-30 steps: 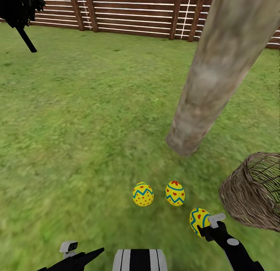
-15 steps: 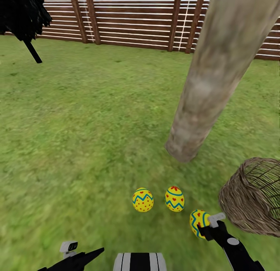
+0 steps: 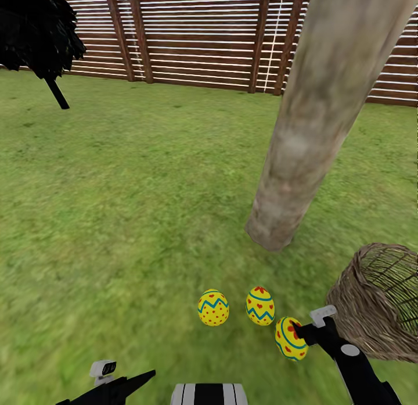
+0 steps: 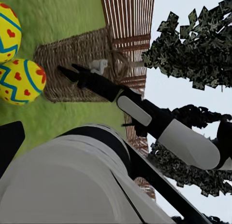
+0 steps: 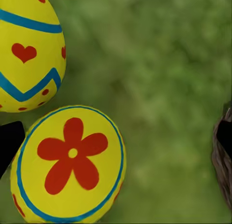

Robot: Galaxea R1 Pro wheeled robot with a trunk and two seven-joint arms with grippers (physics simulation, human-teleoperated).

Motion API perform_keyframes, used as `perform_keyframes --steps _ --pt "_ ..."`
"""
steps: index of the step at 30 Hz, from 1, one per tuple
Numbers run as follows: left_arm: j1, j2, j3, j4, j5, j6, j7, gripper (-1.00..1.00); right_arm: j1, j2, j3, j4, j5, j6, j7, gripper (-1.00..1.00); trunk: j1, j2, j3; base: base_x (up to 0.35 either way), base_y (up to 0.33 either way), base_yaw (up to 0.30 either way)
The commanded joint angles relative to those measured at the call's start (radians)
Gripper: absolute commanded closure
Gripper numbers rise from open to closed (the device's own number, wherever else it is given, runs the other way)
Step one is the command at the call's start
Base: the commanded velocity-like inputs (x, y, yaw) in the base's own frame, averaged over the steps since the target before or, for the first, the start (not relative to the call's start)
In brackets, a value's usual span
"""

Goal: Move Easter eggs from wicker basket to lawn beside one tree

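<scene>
Three yellow Easter eggs lie on the lawn (image 3: pixel 116 207) in front of the tree (image 3: pixel 307 132): a dotted egg (image 3: pixel 213 307), a heart egg (image 3: pixel 260 305) and a third egg (image 3: pixel 290 338) tilted on the grass. My right gripper (image 3: pixel 306 333) is open right beside that third egg. In the right wrist view the third egg's flower end (image 5: pixel 72 166) sits close to one finger (image 5: pixel 9 142), with the heart egg (image 5: pixel 29 50) just beyond. The wicker basket (image 3: pixel 380 300) stands upright to the right. My left gripper (image 3: pixel 145 376) hangs open, low and holding nothing.
A brown slat fence (image 3: pixel 203 42) closes the far side. A dark, nearly black tree (image 3: pixel 35 27) stands at the far left. The left wrist view shows the basket (image 4: pixel 82 64), two eggs (image 4: pixel 21 81) and my right arm (image 4: pixel 145 110). Open grass stretches left of the trunk.
The head camera has tilted up, so the fence sits lower in view. The third egg has left the right gripper's fingers and now lies on the grass just left of them.
</scene>
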Motion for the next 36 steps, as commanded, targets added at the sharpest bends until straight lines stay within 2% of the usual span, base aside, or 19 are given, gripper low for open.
perform_keyframes --steps 1,6,18,20,23,26,29,32,34,35,36 --pt "0.0 0.001 -0.004 0.0 0.008 0.011 -0.001 -1.0 0.0 0.001 -0.005 -0.005 0.008 0.002 0.015 -1.0 -0.001 0.0 0.003 0.0 0.0 0.0" --pt "0.0 0.001 -0.004 0.0 0.008 0.011 -0.001 -1.0 -0.001 0.005 -0.007 -0.021 0.006 0.003 0.04 -1.0 -0.003 0.001 0.023 0.0 0.0 0.0" --pt "0.0 0.001 -0.004 0.0 0.006 0.011 0.001 -1.0 -0.001 -0.001 -0.015 -0.023 0.014 0.02 0.197 -1.0 -0.008 0.004 0.069 0.0 0.0 0.0" --pt "0.0 0.001 -0.004 0.0 0.006 0.011 0.001 -1.0 0.0 -0.005 -0.017 -0.023 0.017 0.042 0.22 -1.0 -0.009 0.004 0.077 0.0 0.0 0.0" --pt "0.0 0.001 -0.004 0.0 0.006 0.011 0.001 -1.0 0.0 -0.019 -0.021 -0.022 0.021 0.088 0.291 -1.0 -0.01 0.005 0.088 0.0 0.0 0.0" --pt "0.0 0.001 -0.004 0.0 0.005 0.011 0.002 -1.0 0.0 -0.036 -0.047 -0.021 0.028 0.113 0.346 -1.0 -0.015 0.013 0.099 0.0 0.0 0.0" --pt "0.0 0.001 -0.003 0.001 0.005 0.011 0.002 -1.0 0.0 -0.046 -0.081 -0.018 0.076 0.125 0.386 -1.0 -0.027 0.034 0.109 0.0 0.0 0.0" --pt "0.0 0.001 0.011 0.001 0.004 0.011 0.004 -1.0 0.0 -0.055 -0.172 -0.019 0.165 0.127 0.492 -1.0 -0.038 0.055 0.118 0.0 0.0 0.0" --pt "0.0 0.001 0.016 0.005 0.003 0.011 0.004 -1.0 0.001 -0.054 -0.262 -0.02 0.281 0.127 0.57 -1.0 -0.046 0.069 0.124 0.0 0.0 0.0" --pt "0.0 0.001 0.016 0.006 0.003 0.011 0.004 -1.0 0.0 -0.053 -0.293 -0.02 0.321 0.126 0.594 -1.0 -0.05 0.076 0.127 0.0 0.0 0.0" --pt "0.0 0.002 0.017 0.006 0.003 0.011 0.004 -1.0 0.0 -0.052 -0.309 -0.02 0.341 0.125 0.606 -1.0 -0.054 0.083 0.131 0.0 0.0 0.0"
